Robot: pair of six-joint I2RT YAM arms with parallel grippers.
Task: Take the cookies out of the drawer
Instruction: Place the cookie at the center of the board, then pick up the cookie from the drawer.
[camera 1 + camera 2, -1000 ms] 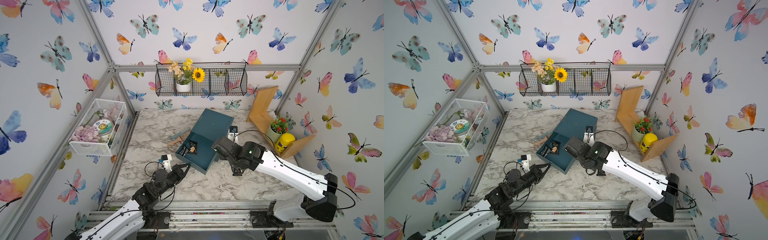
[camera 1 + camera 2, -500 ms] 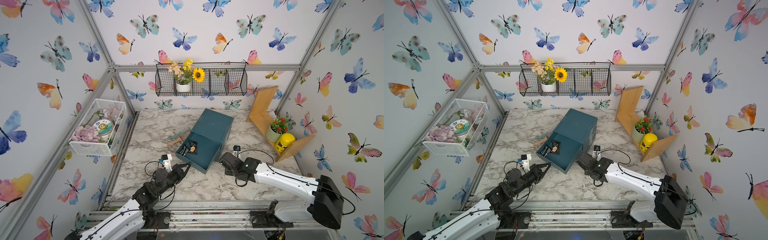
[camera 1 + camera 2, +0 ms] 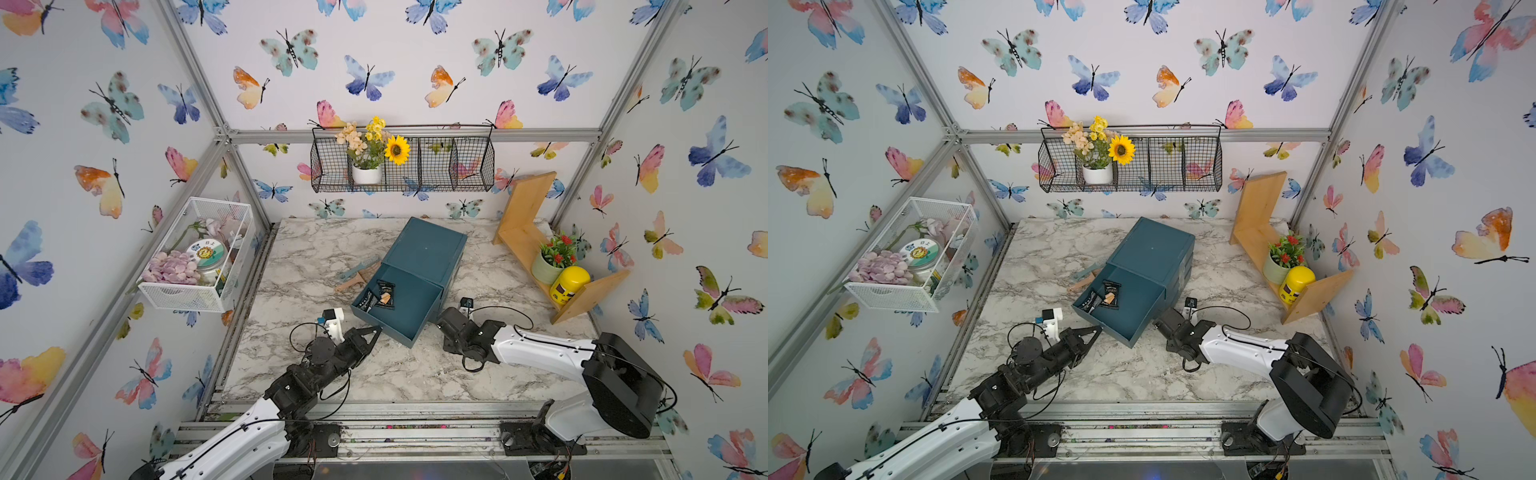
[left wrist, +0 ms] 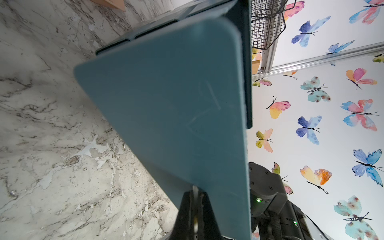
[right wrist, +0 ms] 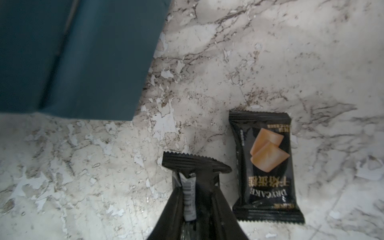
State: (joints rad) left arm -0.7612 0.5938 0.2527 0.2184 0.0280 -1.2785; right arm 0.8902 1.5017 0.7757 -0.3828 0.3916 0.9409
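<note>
Setting down a cookie: right tool [image 5: 195,182], jaws nearly together, pinches a black packet [image 5: 196,164] edge-on low over the bench [image 5: 270,62], beside a second packet [image 5: 266,166]. More packets [image 3: 380,295] lie in the drawer [image 3: 415,311]; closed left tool [image 3: 376,330] at its front. Next, probably: release, then return.

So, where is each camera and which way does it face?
Both top views: high at the front, looking down on the table and open drawer; left arm and right arm show.
Left wrist: low, facing the drawer's front past the shut left gripper; the right arm shows behind.
Right wrist: looking down at the table; the right gripper pinches a black packet; a second packet lies beside.
Shared: all show the teal cabinet.
</note>
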